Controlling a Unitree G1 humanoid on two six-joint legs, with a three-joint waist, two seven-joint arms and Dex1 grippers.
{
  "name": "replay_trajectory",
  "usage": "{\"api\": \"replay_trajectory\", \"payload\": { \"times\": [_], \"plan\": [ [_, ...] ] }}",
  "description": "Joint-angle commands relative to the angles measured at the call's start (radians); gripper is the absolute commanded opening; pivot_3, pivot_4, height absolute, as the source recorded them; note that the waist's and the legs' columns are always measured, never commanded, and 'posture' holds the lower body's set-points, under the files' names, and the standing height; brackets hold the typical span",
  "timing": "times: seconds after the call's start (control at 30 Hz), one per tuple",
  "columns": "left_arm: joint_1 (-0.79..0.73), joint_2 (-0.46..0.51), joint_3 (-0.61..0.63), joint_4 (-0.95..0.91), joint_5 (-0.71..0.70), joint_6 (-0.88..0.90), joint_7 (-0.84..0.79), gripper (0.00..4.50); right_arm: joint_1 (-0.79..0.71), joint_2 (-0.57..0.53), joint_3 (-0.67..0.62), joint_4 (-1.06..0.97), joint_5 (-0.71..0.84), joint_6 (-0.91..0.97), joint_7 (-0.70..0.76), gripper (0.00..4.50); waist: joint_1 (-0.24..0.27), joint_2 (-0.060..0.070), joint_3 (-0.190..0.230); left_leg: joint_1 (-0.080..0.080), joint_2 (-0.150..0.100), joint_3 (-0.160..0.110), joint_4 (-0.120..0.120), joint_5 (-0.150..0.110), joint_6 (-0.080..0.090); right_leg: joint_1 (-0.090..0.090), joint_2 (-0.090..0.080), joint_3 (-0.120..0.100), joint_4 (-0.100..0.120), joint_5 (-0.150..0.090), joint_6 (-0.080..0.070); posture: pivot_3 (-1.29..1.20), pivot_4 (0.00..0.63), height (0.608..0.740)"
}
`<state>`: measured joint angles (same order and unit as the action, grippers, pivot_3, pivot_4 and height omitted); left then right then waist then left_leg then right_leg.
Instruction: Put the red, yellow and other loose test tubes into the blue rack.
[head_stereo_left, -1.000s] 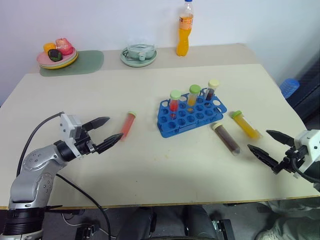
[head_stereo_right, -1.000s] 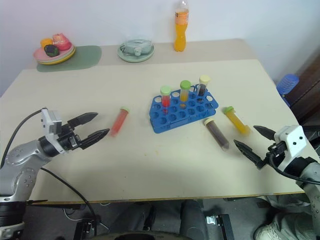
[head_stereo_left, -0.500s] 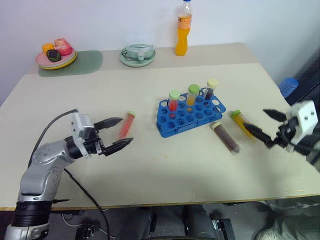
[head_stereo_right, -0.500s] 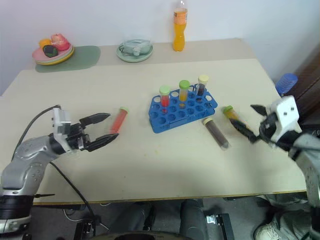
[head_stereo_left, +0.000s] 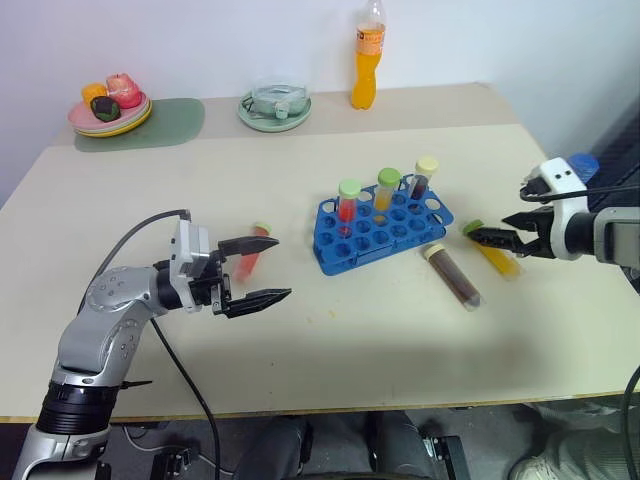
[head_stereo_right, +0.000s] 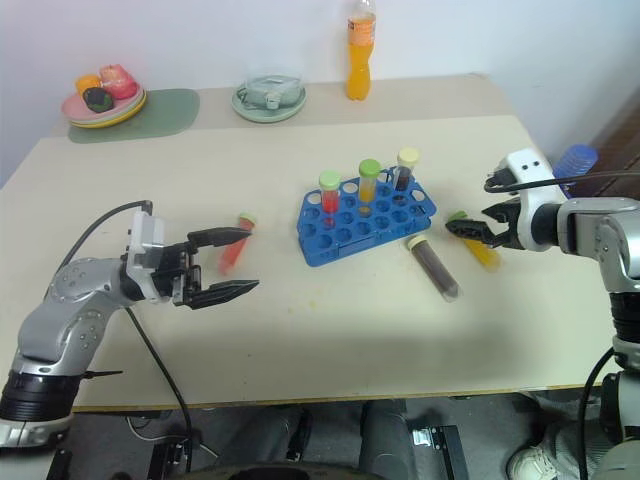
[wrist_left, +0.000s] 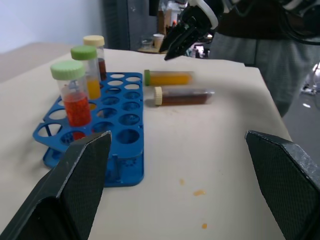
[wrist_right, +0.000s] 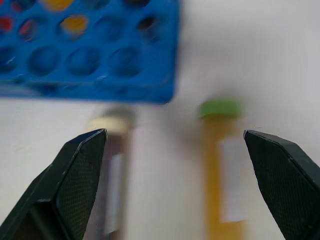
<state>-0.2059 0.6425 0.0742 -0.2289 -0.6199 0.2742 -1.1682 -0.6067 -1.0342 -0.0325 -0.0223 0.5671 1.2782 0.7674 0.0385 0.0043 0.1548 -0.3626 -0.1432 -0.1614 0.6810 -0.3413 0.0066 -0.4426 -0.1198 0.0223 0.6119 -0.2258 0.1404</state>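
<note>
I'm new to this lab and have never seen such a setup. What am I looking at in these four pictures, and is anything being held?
It is a humanoid robot with two arms, each ending in a two-fingered black gripper. Two pictures look down from cameras in its head; the other two look out along each wrist. On the table a blue rack holds three upright tubes. Three loose tubes lie flat: a red tube beside the left gripper, and a yellow tube and a brown tube near the right gripper. Both grippers are open and hold nothing. At the back stand an orange bottle, a plate of fruit and a green dish.
</note>
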Motion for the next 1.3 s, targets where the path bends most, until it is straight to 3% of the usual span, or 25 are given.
{"api": "replay_trajectory", "payload": {
  "times": [0.03,0.53,0.9,1.0,1.2,1.3],
  "plan": [
    [0.007,0.014,0.018,-0.043,-0.019,0.006,-0.003,4.38,-0.028,-0.004,0.003,-0.067,0.033,0.085,0.009,4.50,0.001,0.000,0.000,-0.001,0.000,0.000,0.001,0.000,0.000,0.000,0.000,0.000,0.000,0.000,0.000,0.00,0.150,0.740],
    [0.020,0.015,0.005,-0.049,-0.007,0.008,-0.027,4.38,-0.068,0.132,0.087,-0.059,-0.007,0.138,-0.077,4.50,0.002,0.000,0.000,-0.002,-0.001,0.000,0.002,0.000,0.000,-0.001,0.000,0.000,0.001,0.000,0.000,0.00,0.150,0.740],
    [0.045,0.011,0.003,-0.060,0.001,-0.002,-0.021,4.38,-0.058,0.158,0.233,-0.066,-0.138,0.039,-0.130,4.50,-0.001,0.000,0.000,-0.002,-0.001,0.000,0.002,0.000,0.000,-0.001,0.000,0.000,0.001,0.000,0.000,0.00,0.150,0.740],
    [0.050,0.010,0.003,-0.059,0.003,-0.006,-0.018,4.50,-0.055,0.167,0.260,-0.063,-0.186,-0.005,-0.153,3.64,-0.003,-0.001,0.000,-0.001,-0.001,0.000,0.002,0.000,0.000,-0.001,0.000,0.000,0.001,0.001,-0.001,0.00,0.150,0.740],
    [0.058,0.009,0.002,-0.058,0.004,-0.011,-0.014,4.50,-0.051,0.160,0.314,-0.079,-0.249,-0.063,-0.137,0.84,-0.005,-0.001,0.000,-0.001,0.000,0.000,0.002,0.000,0.000,-0.001,0.000,0.000,0.001,0.001,-0.001,0.00,0.150,0.740],
    [0.060,0.009,0.002,-0.055,0.005,-0.015,-0.013,4.50,-0.042,0.149,0.321,-0.102,-0.263,-0.089,-0.113,0.81,-0.006,-0.001,0.000,-0.001,0.000,0.001,0.002,0.000,0.000,-0.001,0.000,0.000,0.001,0.001,-0.001,0.00,0.150,0.740]
  ]
}}
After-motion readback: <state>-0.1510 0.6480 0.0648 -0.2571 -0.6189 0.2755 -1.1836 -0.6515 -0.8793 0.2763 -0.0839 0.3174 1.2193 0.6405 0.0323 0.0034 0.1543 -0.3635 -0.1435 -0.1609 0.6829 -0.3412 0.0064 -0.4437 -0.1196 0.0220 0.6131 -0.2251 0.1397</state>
